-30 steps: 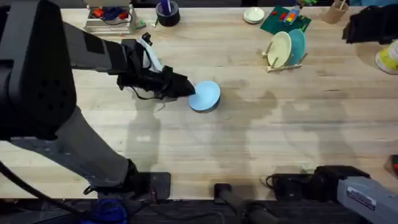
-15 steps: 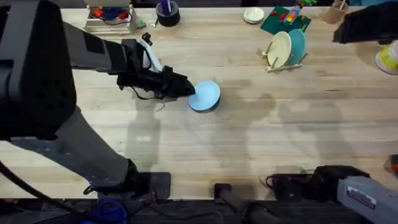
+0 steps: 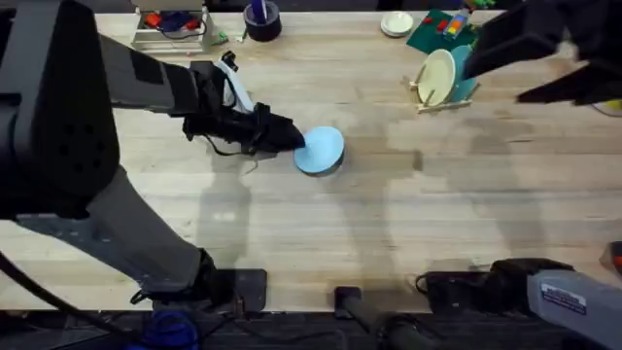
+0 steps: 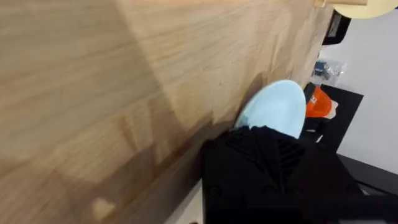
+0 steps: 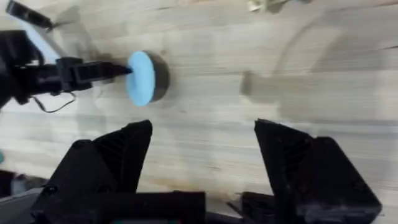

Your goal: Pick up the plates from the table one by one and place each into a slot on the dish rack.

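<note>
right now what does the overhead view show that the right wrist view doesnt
Overhead alone shows the dish rack at the far right of the table, with a cream-yellow plate and a teal plate standing in it, plus both arms' bases. The right wrist view alone shows the right hand up close, its fingers spread wide above bare wood. Both share the pale blue plate tilted up off the table and the left hand at its edge.
</note>
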`<control>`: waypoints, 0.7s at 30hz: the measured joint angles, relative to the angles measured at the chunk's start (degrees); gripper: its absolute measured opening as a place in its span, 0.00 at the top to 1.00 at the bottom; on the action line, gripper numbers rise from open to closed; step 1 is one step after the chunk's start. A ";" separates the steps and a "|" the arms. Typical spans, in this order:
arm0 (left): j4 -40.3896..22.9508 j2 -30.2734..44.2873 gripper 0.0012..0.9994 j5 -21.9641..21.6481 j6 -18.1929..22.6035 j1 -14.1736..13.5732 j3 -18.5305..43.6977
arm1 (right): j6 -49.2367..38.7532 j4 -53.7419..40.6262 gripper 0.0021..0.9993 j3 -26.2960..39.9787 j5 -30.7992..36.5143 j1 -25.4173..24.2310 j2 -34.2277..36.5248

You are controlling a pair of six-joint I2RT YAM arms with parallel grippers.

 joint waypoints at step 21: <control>0.00 0.00 0.96 0.00 0.00 0.00 0.00 | 23.64 36.88 0.01 -30.60 -12.21 16.90 0.09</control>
